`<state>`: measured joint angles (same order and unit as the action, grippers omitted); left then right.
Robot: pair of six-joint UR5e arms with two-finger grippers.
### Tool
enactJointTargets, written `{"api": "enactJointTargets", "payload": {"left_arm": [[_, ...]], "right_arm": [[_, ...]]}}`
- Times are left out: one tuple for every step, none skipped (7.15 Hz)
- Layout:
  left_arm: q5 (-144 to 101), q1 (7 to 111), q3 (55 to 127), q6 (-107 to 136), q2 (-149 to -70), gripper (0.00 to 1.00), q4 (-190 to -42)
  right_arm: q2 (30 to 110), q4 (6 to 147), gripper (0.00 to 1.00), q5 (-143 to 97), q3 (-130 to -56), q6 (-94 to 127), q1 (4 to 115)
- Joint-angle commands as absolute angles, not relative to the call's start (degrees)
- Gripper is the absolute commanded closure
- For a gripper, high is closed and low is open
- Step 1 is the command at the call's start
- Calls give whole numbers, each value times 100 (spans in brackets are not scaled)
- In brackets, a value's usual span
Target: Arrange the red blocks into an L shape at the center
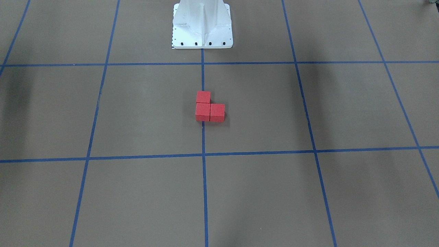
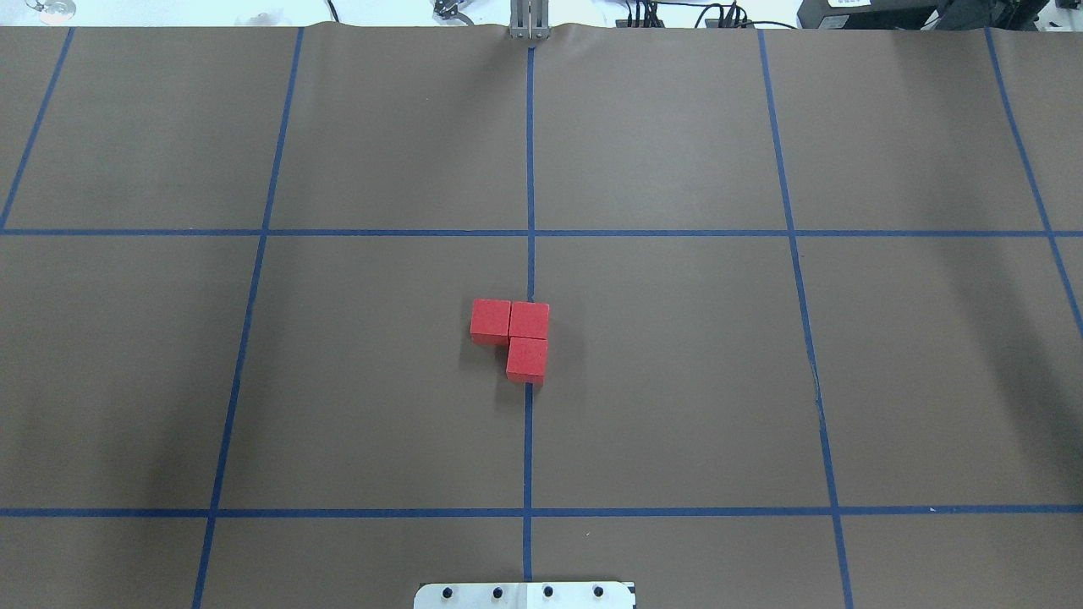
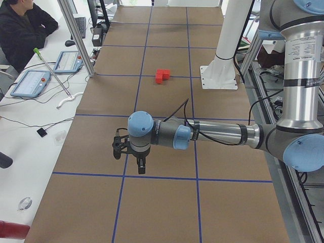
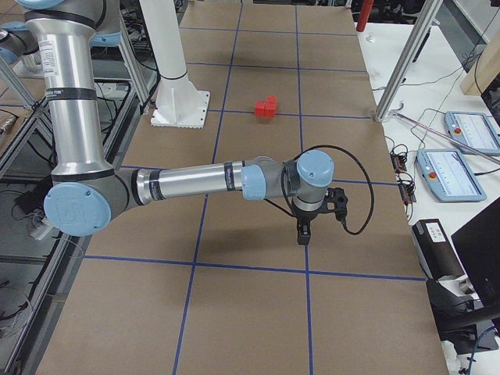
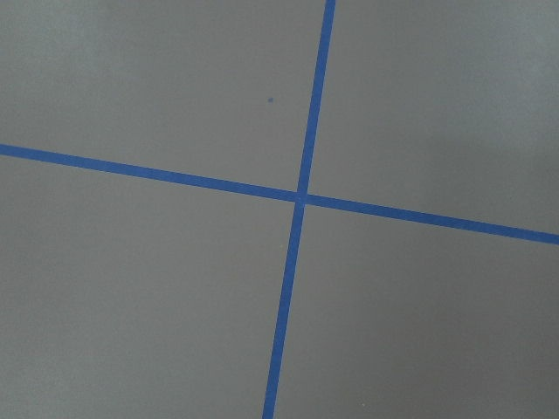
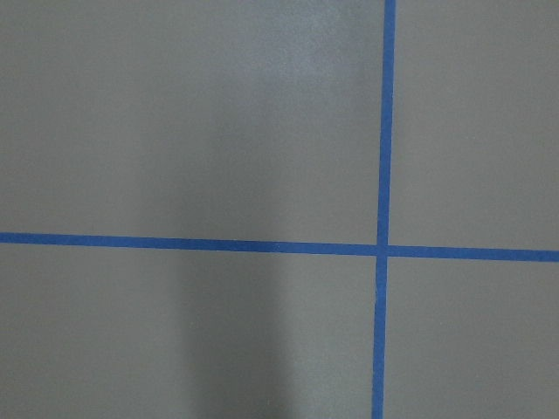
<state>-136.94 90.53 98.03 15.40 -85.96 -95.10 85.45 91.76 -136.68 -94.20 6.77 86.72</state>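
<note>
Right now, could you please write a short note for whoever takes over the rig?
The left gripper hangs over bare brown paper, far from the blocks; open or shut cannot be told.
The right gripper does the same at the other end; state also unclear.
The red blocks: all three touch in an L at the center, two sitting on the middle tape line.
Done: the L looks formed.
Left: probably nothing but a check.
</note>
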Motion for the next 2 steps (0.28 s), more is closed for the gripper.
{"api": "enactJointTargets", "payload": {"left_arm": [[-13667, 9053, 9765, 1556, -8578, 0, -9510], [-13676, 9053, 9773, 1556, -8578, 0, -9510]], "right_arm": [[8587, 9176, 1, -13676, -9404, 677, 8675], [8587, 9176, 1, -13676, -9404, 677, 8675]]}}
